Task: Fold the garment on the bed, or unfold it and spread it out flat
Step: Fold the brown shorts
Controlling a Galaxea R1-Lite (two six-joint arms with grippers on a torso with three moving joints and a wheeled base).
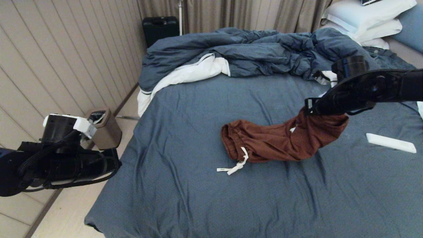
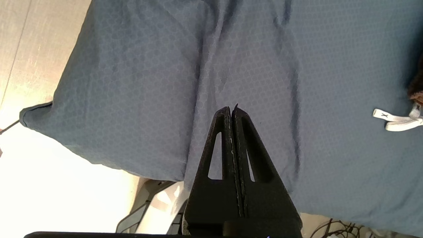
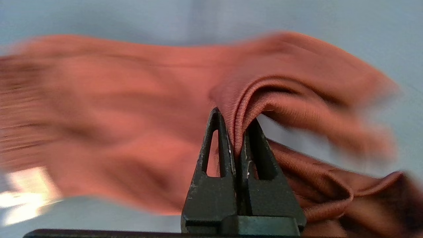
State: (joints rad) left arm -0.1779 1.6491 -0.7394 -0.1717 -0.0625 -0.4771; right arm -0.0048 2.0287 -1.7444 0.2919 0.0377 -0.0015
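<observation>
Right gripper (image 3: 235,132): pinched together on a fold of the shorts (image 1: 284,138), several layers of ribbed rust-brown cloth squeezed between its two black fingers (image 3: 214,155); in the head view it sits at the raised leg end of the garment, over the right half of the bed (image 1: 198,198).

Shorts: bunched into a long roll. The leg end is lifted off the sheet by the right gripper, while the gathered waistband (image 1: 229,140) lies on the sheet near the middle of the bed (the fabric slopes down from the gripper to that end).

Drawstring (image 1: 236,165): white, trailing from the waistband onto the sheet on the side nearer the robot; its knotted ends also show at the edge of the left wrist view.

Left gripper (image 2: 232,110): fingers pressed together with nothing between them, held off the left edge of the bed, above the sheet corner and well apart from the shorts.

Bed: slate-blue sheet, creased around the garment.

Duvet (image 1: 251,53): dark blue with white lining, rumpled across the far end of the bed.

Pillows (image 1: 366,16): white, stacked at the far right corner.

White flat object (image 1: 391,142): lies on the sheet to the right of the shorts, apart from them.

Small bin (image 1: 105,127): brown, on the floor beside the bed's left side.

Black suitcase (image 1: 160,28): stands by the curtain beyond the bed.
</observation>
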